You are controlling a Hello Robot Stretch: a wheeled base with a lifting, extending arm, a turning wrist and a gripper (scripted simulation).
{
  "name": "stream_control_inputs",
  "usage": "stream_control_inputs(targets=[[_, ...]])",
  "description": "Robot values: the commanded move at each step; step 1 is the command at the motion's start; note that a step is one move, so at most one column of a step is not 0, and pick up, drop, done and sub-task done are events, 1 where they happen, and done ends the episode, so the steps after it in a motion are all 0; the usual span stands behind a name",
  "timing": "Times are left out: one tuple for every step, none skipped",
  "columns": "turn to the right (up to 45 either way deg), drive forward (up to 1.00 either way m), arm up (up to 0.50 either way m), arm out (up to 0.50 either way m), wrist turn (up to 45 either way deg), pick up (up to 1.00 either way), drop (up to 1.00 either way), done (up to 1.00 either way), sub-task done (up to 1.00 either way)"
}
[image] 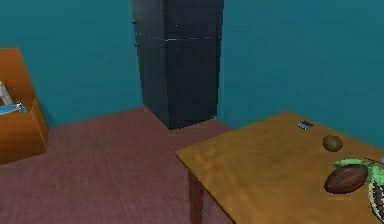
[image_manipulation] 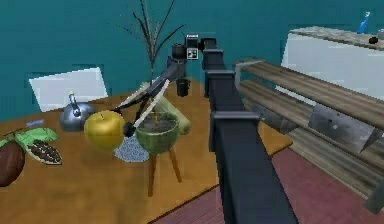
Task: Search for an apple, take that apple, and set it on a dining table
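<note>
Apple: the yellow apple lies on the tabletop, just beside the green bowl, on its far side from the arm.
Claw: the claw points between bowl and apple.
Grip: width and load cannot be told.

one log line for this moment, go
stage: reaching for apple | gripper: by yellow-green apple on wooden table | holding: cannot tell | nearby: green bowl, grey kettle
</note>
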Motion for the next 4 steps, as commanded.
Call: stream_control_inputs(targets=[[0.0, 0.0, 0.0, 0.0, 39.0, 0.0, 0.0, 0.0, 0.0], [0.0, 0.0, -0.32, 0.0, 0.0, 0.0, 0.0, 0.0, 0.0], [0.0, 0.0, 0.0, 0.0, 0.0, 0.0, 1.0, 0.0, 0.0], [0.0, 0.0, 0.0, -0.1, 0.0, 0.0, 0.0, 0.0, 0.0]])
